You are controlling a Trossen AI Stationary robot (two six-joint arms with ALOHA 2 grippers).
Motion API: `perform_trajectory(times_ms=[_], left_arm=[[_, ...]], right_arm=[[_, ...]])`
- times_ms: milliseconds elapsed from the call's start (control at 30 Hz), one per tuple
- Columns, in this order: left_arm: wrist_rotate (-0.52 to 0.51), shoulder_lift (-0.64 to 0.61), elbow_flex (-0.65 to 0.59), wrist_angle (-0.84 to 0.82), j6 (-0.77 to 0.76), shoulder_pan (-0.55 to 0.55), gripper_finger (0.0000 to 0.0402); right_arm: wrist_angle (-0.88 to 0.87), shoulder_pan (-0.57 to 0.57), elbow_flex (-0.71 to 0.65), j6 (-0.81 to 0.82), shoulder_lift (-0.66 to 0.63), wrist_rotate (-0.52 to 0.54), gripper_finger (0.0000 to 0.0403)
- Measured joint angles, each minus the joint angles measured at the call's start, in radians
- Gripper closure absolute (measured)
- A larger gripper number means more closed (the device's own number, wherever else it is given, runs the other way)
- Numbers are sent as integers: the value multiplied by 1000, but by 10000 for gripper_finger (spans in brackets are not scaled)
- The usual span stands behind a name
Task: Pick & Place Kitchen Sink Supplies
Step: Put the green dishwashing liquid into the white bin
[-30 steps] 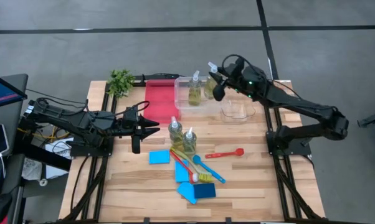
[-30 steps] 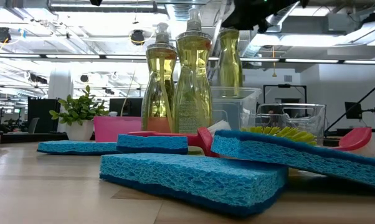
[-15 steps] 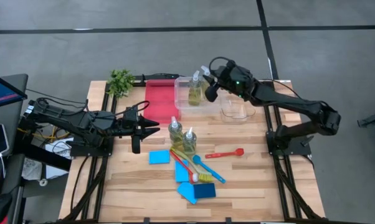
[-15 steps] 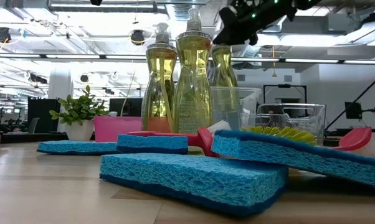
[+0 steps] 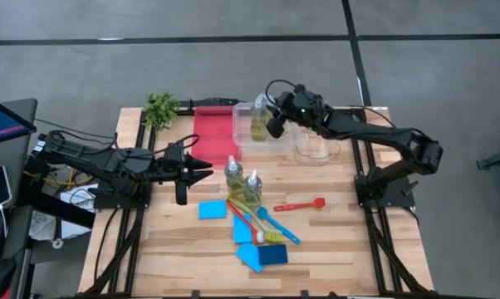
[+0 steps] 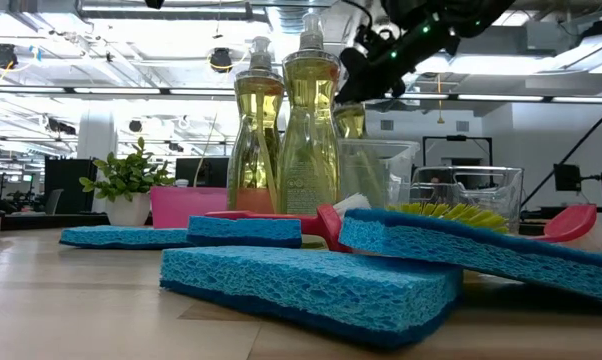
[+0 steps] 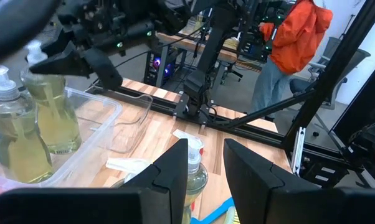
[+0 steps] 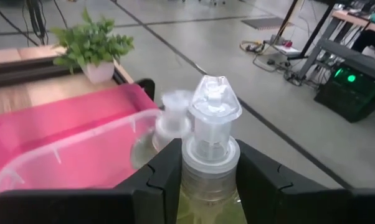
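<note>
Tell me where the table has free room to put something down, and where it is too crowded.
Free: the bare wood of the table right of the brushes, and the strip left of the sponges toward the near edge. Crowded: the centre around the two bottles, and the clear bin at the far side.

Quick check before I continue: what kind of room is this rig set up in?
Probably an open robotics lab or workshop, not a kitchen: a bare concrete floor surrounds the wooden table, exposed ceiling ducts run overhead, and further workbenches with equipment stand behind.

Two bottles (image 5: pixel 260 121) stand in the bin (image 5: pixel 243 143), right of the tray (image 5: pixel 213 129); sponges (image 5: pixel 212 209) lie nearer the front edge.
</note>
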Motion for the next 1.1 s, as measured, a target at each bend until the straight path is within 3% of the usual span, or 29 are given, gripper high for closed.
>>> perform_trajectory(times_ms=[367,700,900,1100], left_arm=[[0,0,0,1,0,0,298],[0,0,0,1,0,0,298],[0,0,0,1,0,0,298],[0,0,0,1,0,0,298]], right_arm=[[-28,-1,0,5,13,-1,288],[-81,-1,1,5,11,6,260],[-133,-1,2,5,9,98,233],[-210,0,2,6,3,109,187]])
